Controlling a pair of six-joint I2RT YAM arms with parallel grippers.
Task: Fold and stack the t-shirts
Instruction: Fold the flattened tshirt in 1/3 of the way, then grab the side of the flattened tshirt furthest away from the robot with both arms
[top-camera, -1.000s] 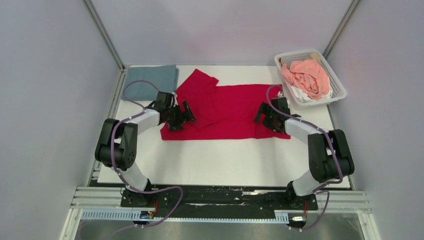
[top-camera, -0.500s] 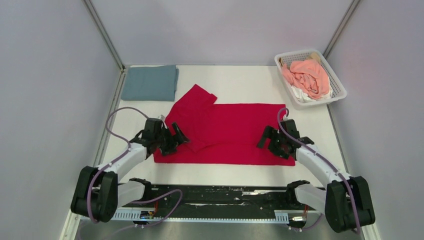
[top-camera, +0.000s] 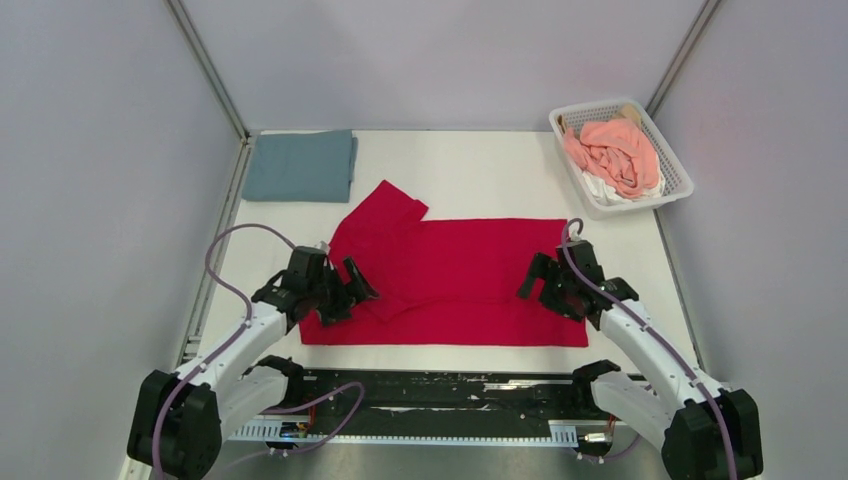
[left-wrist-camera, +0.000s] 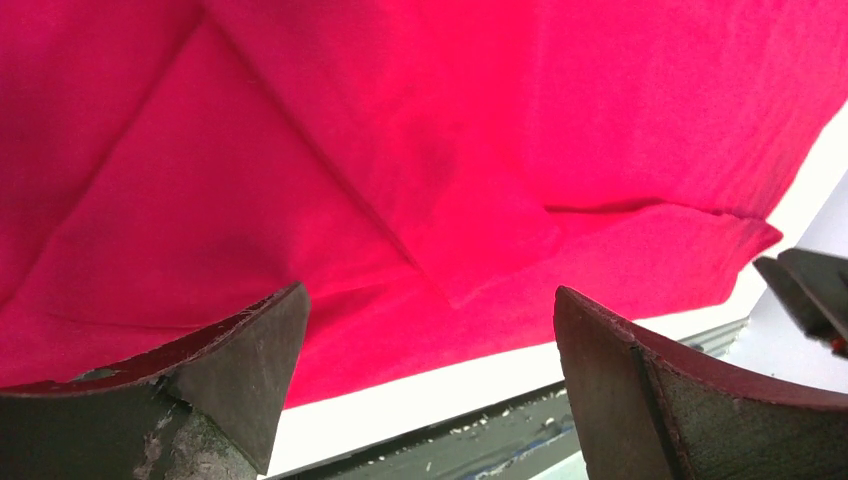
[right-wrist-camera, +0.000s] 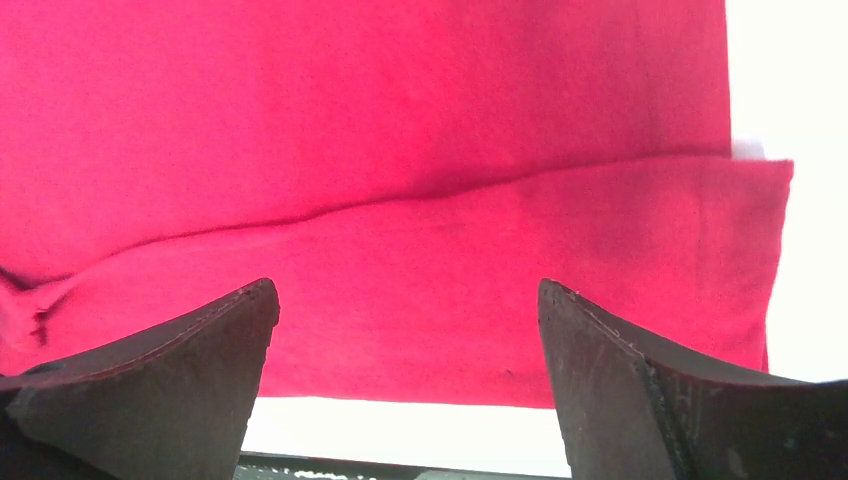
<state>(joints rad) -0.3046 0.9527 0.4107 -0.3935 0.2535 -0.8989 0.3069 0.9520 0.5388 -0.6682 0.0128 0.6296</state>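
Red t-shirt (top-camera: 460, 275) lies flat on table (top-camera: 480, 170); left gripper (top-camera: 343, 293), right gripper (top-camera: 548, 288) over its 2 ends, jaws wide apart, holding nothing.

Open lane: bare table (top-camera: 480, 170) between the red shirt (top-camera: 460, 275) and the back wall. Far-left corner is blocked by a folded grey-blue shirt (top-camera: 300, 166). Far-right corner is blocked by a basket (top-camera: 600, 105) heaped with cloth, its rim raised. Left gripper (top-camera: 343, 292) and right gripper (top-camera: 543, 284) sit over the red shirt's ends, jaws spread, with free cloth between them. A thin bare strip runs along the front edge.
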